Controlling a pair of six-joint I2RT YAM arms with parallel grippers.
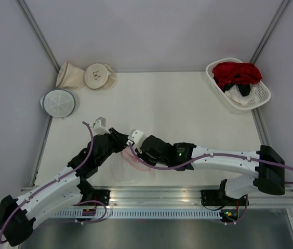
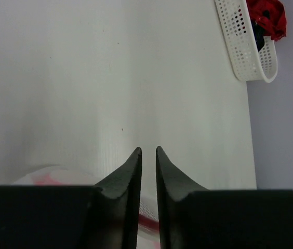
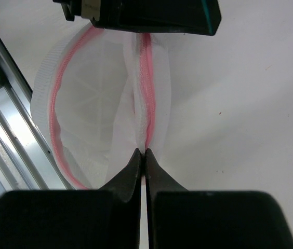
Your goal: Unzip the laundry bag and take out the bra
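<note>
My right gripper (image 3: 145,152) is clamped tight on the laundry bag (image 3: 94,104). The two black wedge-shaped fingertips meet with no gap, pinching a raised fold of fine white mesh where the pink zipper (image 3: 146,78) runs. That fold stands up as a narrow ridge, running straight away from my fingertips to the dark body of my left gripper (image 2: 148,150) at the far end. To the left of the ridge the bag spreads out as a soft, translucent round. It has a ribbed white band and a thin pink rim curving round its edge, and faint spokes show through the netting.

My left fingers stand a narrow slit apart and I see nothing between their tips. A blur of white and pink from the bag lies low, just beneath and beside them. The bag sits on the smooth pale table (image 1: 177,109) near the front edge, under both wrists.

The bra (image 1: 235,71), a crumpled bright red cloth, lies on top in the white perforated plastic basket (image 1: 261,96). The basket is at the far right corner, well apart from both grippers.
</note>
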